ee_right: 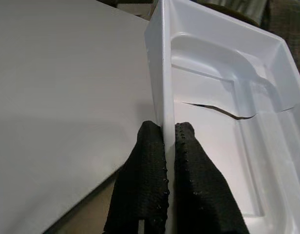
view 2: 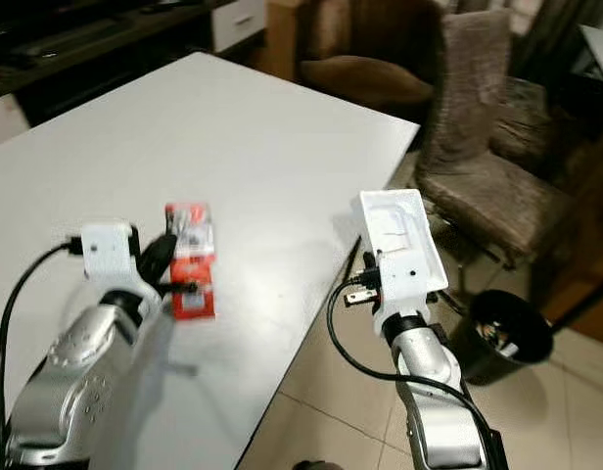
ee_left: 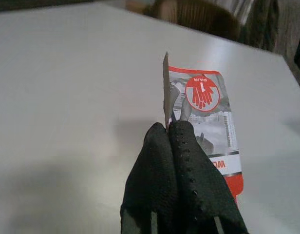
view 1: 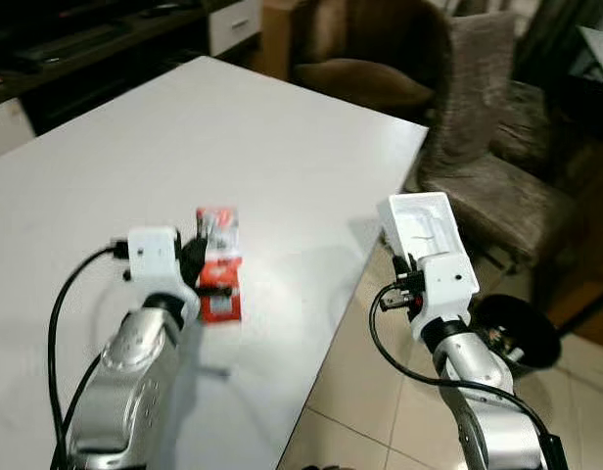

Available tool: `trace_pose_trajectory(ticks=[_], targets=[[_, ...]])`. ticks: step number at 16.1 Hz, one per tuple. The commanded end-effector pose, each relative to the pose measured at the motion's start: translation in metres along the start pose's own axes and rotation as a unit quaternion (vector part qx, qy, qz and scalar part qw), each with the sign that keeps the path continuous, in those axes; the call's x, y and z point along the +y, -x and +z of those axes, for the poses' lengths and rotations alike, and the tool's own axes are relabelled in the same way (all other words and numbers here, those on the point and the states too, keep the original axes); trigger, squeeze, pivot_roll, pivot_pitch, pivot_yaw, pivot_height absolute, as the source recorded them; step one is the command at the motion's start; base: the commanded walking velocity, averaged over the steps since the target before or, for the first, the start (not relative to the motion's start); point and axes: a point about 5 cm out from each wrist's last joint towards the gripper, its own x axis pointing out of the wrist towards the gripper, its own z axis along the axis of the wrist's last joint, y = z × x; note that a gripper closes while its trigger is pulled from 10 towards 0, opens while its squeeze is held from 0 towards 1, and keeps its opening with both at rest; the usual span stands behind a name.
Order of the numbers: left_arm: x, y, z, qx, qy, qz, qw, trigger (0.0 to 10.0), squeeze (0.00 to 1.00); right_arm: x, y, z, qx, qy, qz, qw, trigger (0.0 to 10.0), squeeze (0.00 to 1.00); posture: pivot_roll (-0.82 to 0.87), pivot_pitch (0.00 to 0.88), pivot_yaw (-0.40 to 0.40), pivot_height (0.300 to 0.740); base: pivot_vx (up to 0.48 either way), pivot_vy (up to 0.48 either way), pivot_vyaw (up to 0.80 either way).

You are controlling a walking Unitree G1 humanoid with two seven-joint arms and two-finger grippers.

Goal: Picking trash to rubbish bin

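Observation:
A red and grey glove packet (view 1: 219, 264) is in the air above the white table (view 1: 233, 137), near its right edge. My left gripper (view 1: 198, 260) is shut on the packet (ee_left: 203, 112), its fingertips (ee_left: 181, 134) pinching the near edge. A white plastic tray (view 1: 424, 227) hangs in the air just off the table's right edge, above the floor. Its rim is held in my shut right gripper (ee_right: 168, 127). The tray's (ee_right: 223, 97) bottom has a crack across it. A black rubbish bin (view 1: 517, 333) stands on the tiled floor to the right of the right arm.
A grey upholstered chair (view 1: 487, 127) stands beyond the bin, and a brown armchair (view 1: 365, 59) sits off the table's far corner. A dark cabinet (view 1: 76, 39) runs along the back left. Beige floor tiles (view 1: 350, 401) lie between table and bin.

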Motion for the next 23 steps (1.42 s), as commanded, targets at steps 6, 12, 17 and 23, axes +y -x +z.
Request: trace_pose_trajectory(ticks=[6,12,17,23], targets=[[-0.012,0.007,0.000,-0.025,-0.005,-0.031,0.999,10.0,0.00,-0.002,0.007,0.002,0.004,0.015,0.001,1.000,10.0,0.00,-0.07,0.000,-0.066,0.740,0.000,0.000,-0.80],[-0.020,0.007,0.001,-0.036,-0.046,-0.049,0.997,10.0,0.00,0.003,0.013,-0.004,0.019,0.020,0.013,1.000,10.0,0.00,-0.08,0.000,-0.058,0.740,0.000,-0.091,-0.61],[-0.023,0.004,0.002,-0.039,-0.060,-0.057,0.996,10.0,0.00,0.004,0.015,-0.011,0.039,0.034,0.013,0.999,10.0,0.00,-0.09,0.000,-0.049,0.740,0.000,-0.457,0.00],[-0.025,0.004,0.002,-0.038,-0.061,-0.063,0.995,10.0,0.00,0.003,0.017,-0.014,0.046,0.034,0.011,0.998,10.0,0.00,-0.09,0.000,-0.045,0.740,0.000,-0.480,0.00]])
